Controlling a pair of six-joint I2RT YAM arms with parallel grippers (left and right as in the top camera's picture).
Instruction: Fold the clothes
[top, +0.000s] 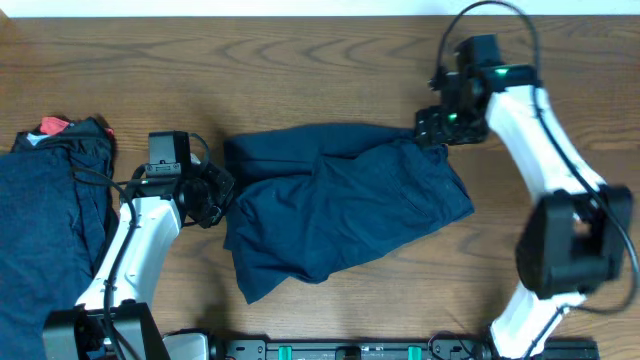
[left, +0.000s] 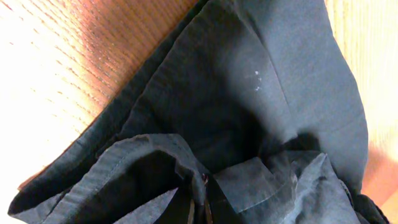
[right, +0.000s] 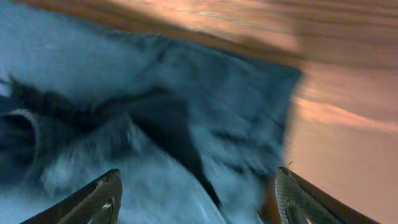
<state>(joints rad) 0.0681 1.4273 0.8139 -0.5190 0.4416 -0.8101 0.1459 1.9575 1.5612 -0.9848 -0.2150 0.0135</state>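
Left pincer (top: 224, 190) pinches navy shorts (top: 340, 215), clothes pile (top: 45, 220) alongside.

On the table (top: 300, 60), one garment (top: 340, 215) lies central, a pile (top: 45, 230) left.

My overhead camera hangs above the surface (top: 330, 40) and looks straight down. It is far enough to hold both my arms, with their bases at the lower edge of the frame. The camera on my left wrist looks along my left tool (left: 199, 210), very near to the navy garment (left: 249, 93), which fills most of its frame. The camera on my right wrist looks out between the fingers (right: 99, 199) of my right tool (right: 198, 177), also near, and its picture is blurred. All three views share the navy garment: the left wrist sees its left edge, the right wrist its upper right corner.
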